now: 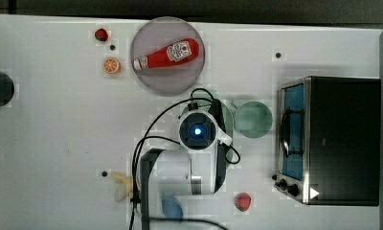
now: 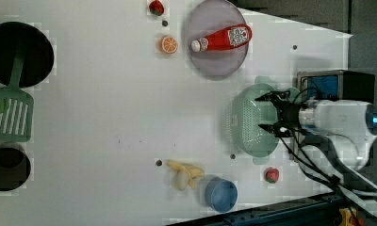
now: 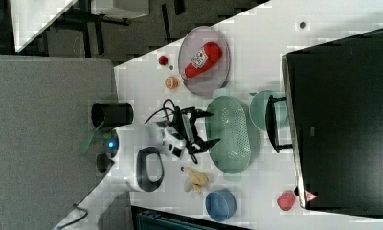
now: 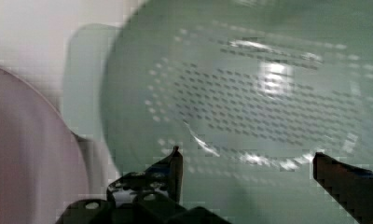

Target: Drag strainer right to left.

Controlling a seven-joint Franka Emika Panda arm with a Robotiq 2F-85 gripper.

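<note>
The strainer (image 2: 248, 121) is a pale mint-green oval basin with a dotted bottom, standing on the white table between the round green cup (image 1: 253, 119) and the banana (image 2: 184, 172). My gripper (image 2: 266, 112) hangs over it, open, with its two black fingers spread wide above the holed bottom. In the right view the gripper (image 3: 209, 128) is level with the rim of the strainer (image 3: 229, 134) on the arm's side. The wrist view looks into the strainer (image 4: 268, 88) with the gripper (image 4: 247, 158) empty. In the top view the arm covers most of the strainer.
A black toaster oven (image 1: 340, 139) stands just beyond the cup. The grey-lilac plate (image 1: 151, 79) with a ketchup bottle (image 1: 168, 55) lies close to the strainer's end. A blue bowl (image 2: 221, 194), a strawberry (image 2: 271, 175) and an orange slice (image 2: 168, 44) lie around.
</note>
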